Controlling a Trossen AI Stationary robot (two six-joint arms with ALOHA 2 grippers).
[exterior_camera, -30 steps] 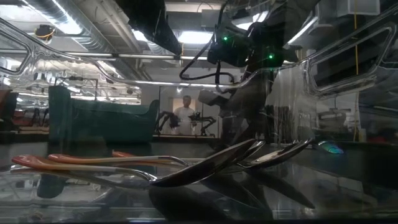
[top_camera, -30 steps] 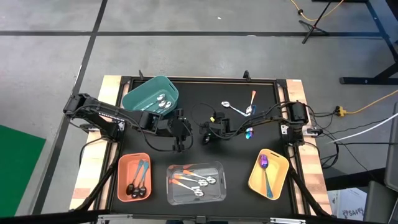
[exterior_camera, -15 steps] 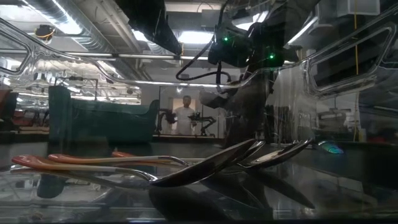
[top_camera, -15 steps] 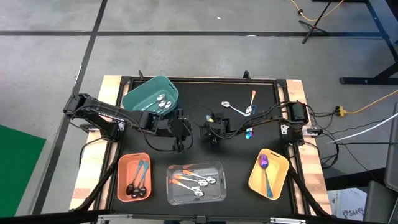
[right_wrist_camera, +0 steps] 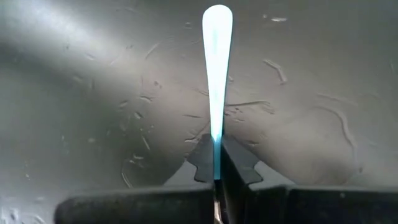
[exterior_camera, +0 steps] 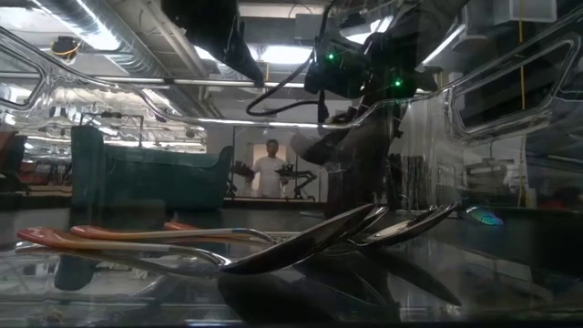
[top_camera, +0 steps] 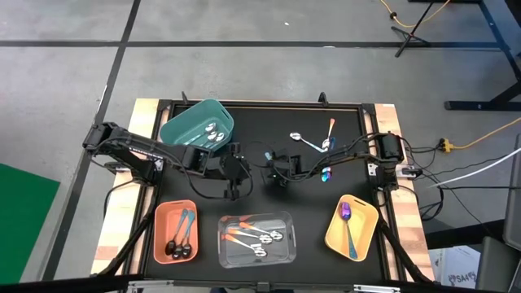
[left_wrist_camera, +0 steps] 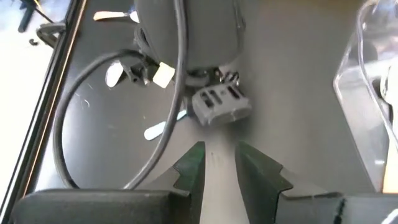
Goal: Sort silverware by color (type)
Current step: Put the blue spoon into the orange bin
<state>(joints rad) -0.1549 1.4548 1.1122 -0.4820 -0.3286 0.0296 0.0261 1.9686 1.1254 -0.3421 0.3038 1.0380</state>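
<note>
From above, a black counter [top_camera: 244,122] holds four bins: teal [top_camera: 197,126] with silver spoons, salmon [top_camera: 176,231] with black-bowled spoons, clear [top_camera: 256,238] with orange-handled spoons, yellow [top_camera: 352,226] with a purple spoon [top_camera: 347,221]. Loose spoons [top_camera: 313,142] lie at the far right. Both arms meet mid-counter: left tool [top_camera: 236,185], right tool [top_camera: 279,175].

At counter level, orange-handled spoons [exterior_camera: 228,241] fill the foreground; a person [exterior_camera: 271,169] stands far off.

Left wrist: the left tool [left_wrist_camera: 217,165] has its fingers slightly apart, holding nothing.

Right wrist: the right tool [right_wrist_camera: 216,163] is clamped on a teal handle [right_wrist_camera: 217,68].
</note>
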